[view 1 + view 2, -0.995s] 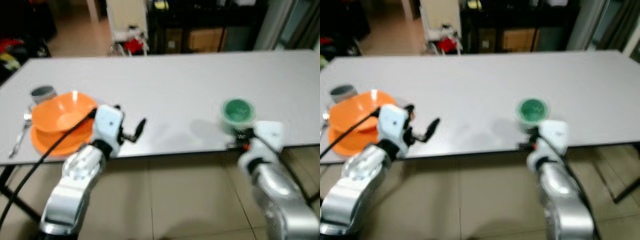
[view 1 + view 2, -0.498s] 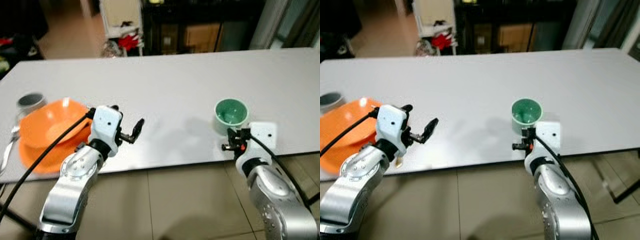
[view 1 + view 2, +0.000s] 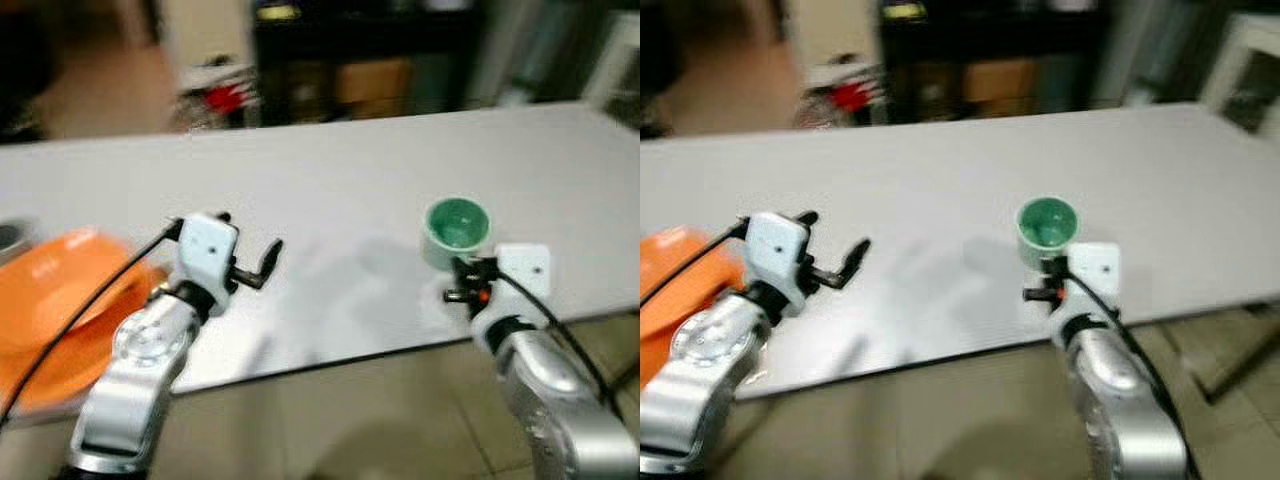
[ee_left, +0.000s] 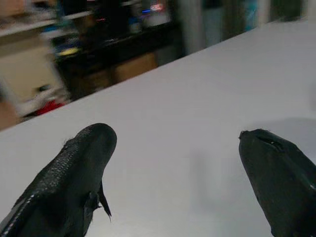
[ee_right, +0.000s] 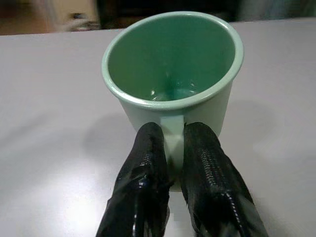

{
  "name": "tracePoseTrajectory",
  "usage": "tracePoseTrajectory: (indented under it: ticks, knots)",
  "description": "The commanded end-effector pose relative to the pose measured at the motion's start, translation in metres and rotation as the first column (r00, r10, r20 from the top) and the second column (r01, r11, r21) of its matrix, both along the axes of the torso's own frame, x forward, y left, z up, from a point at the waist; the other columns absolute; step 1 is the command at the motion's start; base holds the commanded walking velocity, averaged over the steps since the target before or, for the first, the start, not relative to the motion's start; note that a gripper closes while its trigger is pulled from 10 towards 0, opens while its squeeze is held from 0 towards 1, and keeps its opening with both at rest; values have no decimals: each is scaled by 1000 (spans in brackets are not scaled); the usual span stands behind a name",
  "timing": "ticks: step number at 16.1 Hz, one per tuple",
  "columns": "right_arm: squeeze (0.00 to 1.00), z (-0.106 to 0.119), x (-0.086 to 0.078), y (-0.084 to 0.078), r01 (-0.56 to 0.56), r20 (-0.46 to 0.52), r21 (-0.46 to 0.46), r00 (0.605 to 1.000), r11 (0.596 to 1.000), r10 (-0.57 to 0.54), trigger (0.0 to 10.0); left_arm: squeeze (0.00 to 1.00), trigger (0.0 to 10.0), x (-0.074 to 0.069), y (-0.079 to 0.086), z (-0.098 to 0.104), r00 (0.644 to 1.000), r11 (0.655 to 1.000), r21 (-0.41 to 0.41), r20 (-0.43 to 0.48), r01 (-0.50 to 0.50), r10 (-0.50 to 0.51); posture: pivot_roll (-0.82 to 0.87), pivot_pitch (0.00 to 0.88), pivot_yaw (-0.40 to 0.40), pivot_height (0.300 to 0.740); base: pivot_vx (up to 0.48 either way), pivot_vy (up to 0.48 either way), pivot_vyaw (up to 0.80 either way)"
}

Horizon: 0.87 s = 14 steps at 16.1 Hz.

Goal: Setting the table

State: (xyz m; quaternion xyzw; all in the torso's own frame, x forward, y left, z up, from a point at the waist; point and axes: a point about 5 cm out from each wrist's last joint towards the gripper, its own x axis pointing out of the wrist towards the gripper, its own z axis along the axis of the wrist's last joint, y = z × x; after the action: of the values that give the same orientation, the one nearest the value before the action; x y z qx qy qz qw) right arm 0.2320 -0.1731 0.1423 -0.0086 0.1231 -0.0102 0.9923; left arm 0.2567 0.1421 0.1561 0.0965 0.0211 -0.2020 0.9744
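Place setting looks maybe half there. The orange bowl [image 3: 70, 275] sits on an orange plate [image 3: 50, 355] at the table's [image 3: 330, 160] near-left edge, with a blurry grey thing [image 3: 10, 237] just behind it – can't tell what it is. The green mug [image 5: 173, 74] is well off to the right of that bowl, upright and near the front edge, with the right gripper [image 5: 170, 163] pinched tight on its handle. The left gripper [image 4: 182, 173] hovers over bare tabletop just right of the bowl, fingers wide apart, holding nothing. My guess – the mug needs to end up beside the bowl.
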Motion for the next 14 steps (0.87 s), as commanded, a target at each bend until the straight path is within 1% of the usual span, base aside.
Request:
tracePoseTrajectory:
  ticks: [1,2,4,6,7,8,9,10,11,13,14]
  knots:
    - [0,3,1,0,3,16,6,1000,1000,-3,10000,161,10000,-1,4,2,1000,1000,9,4,3,-3,73,0,26,740,289,0,0]
    - [0,3,2,2,0,16,4,1000,1000,0,10000,157,10000,-1,6,1,1000,1000,12,1,-9,9,72,0,32,740,289,0,0]
    - [0,5,4,2,-4,25,-2,1000,1000,4,10000,157,10000,-1,4,2,1000,1000,12,1,10,-10,74,0,29,740,289,0,0]
    - [0,5,7,3,-12,25,-8,1000,1000,13,10000,157,10000,0,8,-1,1000,1000,20,-4,-12,12,71,0,36,740,289,0,0]
    - [0,9,9,2,-30,41,3,999,1000,30,10000,157,10000,0,6,0,1000,1000,20,-3,-3,3,78,0,36,740,289,0,0]
    - [0,11,12,4,-66,54,22,996,998,65,10000,161,10000,-1,4,2,1000,1000,18,0,11,-11,82,0,29,740,289,0,0]
    - [0,12,14,8,-111,58,40,992,993,108,10000,161,10000,-2,8,0,1000,1000,24,-4,-1,1,79,0,29,740,289,0,0]
    - [0,13,17,17,-198,50,31,979,980,196,10000,157,10000,-2,11,-2,1000,999,28,-9,-17,17,80,0,32,740,289,0,0]
    - [0,13,18,22,-257,30,11,966,966,256,10000,157,10000,-2,10,-3,1000,999,31,-10,-16,16,87,0,33,740,289,0,0]
    - [0,14,22,30,-374,-10,-6,927,927,374,10000,161,10000,-3,6,1,1000,1000,29,-1,10,-10,99,0,17,740,289,0,800]
    - [0,12,22,37,-447,-35,7,894,895,447,10000,157,10000,-3,9,1,1000,999,33,0,-1,1,99,0,11,740,289,0,800]
